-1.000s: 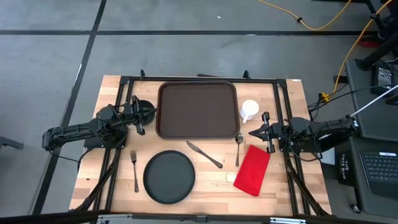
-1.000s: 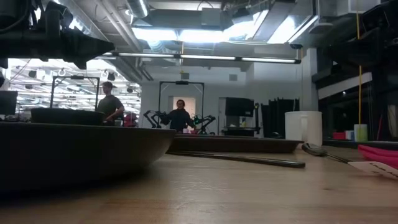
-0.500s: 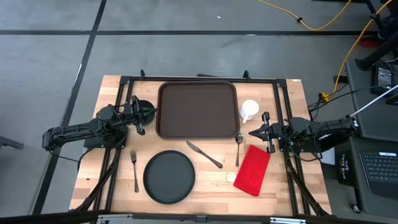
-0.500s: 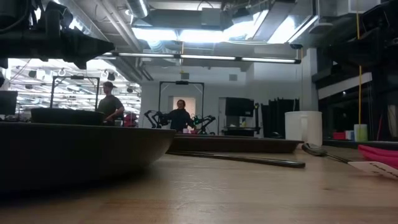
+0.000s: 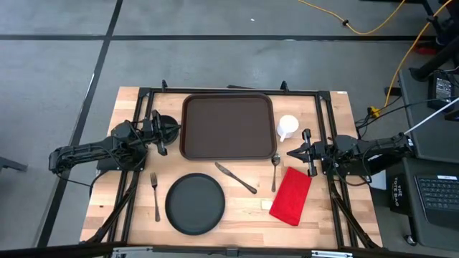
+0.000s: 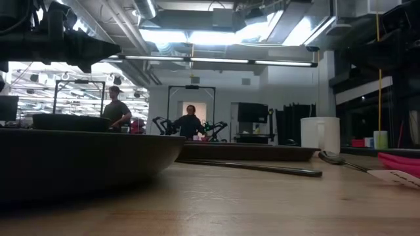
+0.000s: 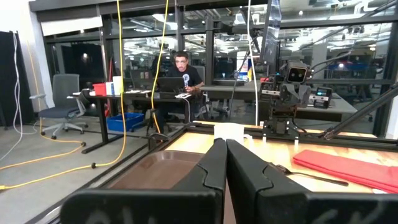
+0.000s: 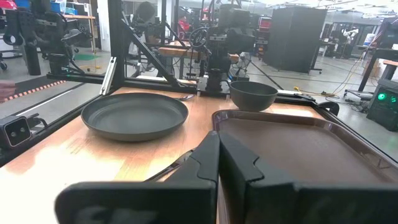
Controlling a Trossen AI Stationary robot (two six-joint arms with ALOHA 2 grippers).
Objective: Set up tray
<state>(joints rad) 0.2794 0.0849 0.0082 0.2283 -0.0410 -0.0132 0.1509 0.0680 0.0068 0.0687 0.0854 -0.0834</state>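
Note:
The dark brown tray [image 5: 228, 126] lies at the far middle of the wooden table, with nothing on it. A round black plate [image 5: 195, 203] sits at the near side, with a fork [image 5: 155, 196] to its left. To the right of the plate lie a knife [image 5: 236, 178] and a spoon [image 5: 275, 172]. A red napkin [image 5: 291, 195] lies near right. A white mug [image 5: 287, 127] stands right of the tray. My left gripper [image 5: 169, 130] hovers shut at the tray's left side. My right gripper [image 5: 290, 153] hovers shut near the mug and napkin.
A dark bowl [image 8: 254, 95] stands by the tray's left edge, under my left gripper. A black frame [image 5: 323, 129] runs around the table. People sit and stand in the room beyond [image 6: 189, 123]. Bare wood shows right of the plate.

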